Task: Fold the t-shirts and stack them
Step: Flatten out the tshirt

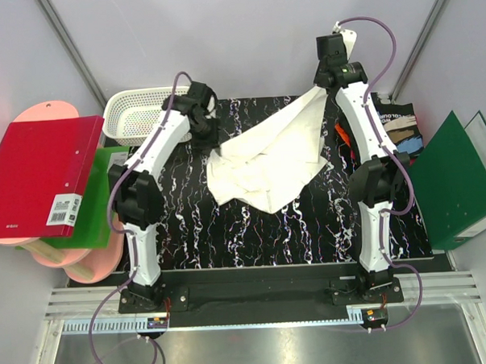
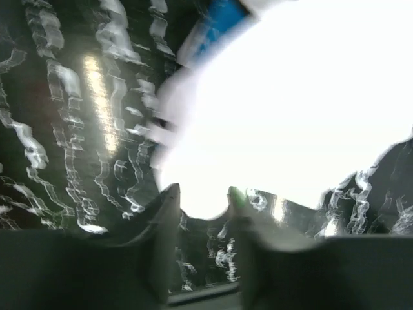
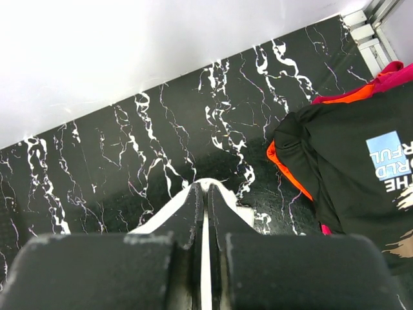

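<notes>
The white t-shirt [image 1: 266, 161] draped across the tabletop [image 1: 309, 227] centre, its 1 o'clock corner pinched in the closed right gripper [image 3: 205, 194]. The left gripper [image 2: 201, 200], at 10 o'clock, stood parted. Laying it flat called for slow, taut lowering.

One white t-shirt [image 1: 266, 161] is lying centre-table; one black t-shirt [image 1: 398, 131] is sitting at two o'clock over orange cloth [image 3: 284, 165] (layers there, can't count). One basket [image 1: 135, 106] is sitting at eleven, one red binder [image 1: 45, 174] at nine, and two green binders [image 1: 99, 212] [image 1: 453, 181] are showing at nine and three.
</notes>
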